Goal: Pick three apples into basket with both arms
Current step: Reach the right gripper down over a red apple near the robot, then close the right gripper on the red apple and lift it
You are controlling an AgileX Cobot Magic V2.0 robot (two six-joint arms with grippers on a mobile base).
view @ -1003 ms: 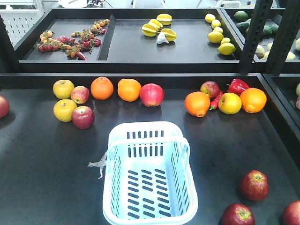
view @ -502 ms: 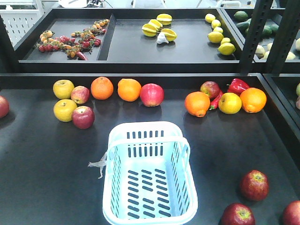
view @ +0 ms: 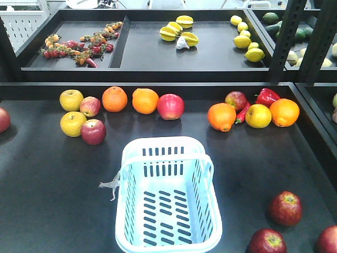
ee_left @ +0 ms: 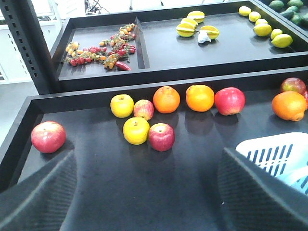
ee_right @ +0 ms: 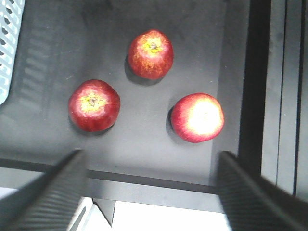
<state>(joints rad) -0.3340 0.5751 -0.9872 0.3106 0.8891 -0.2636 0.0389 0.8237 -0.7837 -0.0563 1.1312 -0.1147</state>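
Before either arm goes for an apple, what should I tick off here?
1. Empty basket: ok.
2. All three apples apart, nothing on top: ok.
3. Open right gripper above them: ok.
4. Open, empty left gripper: ok.
5. Those apples in the left wrist view: not ok; none appears there.

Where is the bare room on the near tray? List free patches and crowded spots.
Free: the wide stretch left of the basket, below the yellow apples, apart from a small scrap; a narrower strip right of it, between the orange and the three apples. Crowded: the back fruit row and the front right corner.
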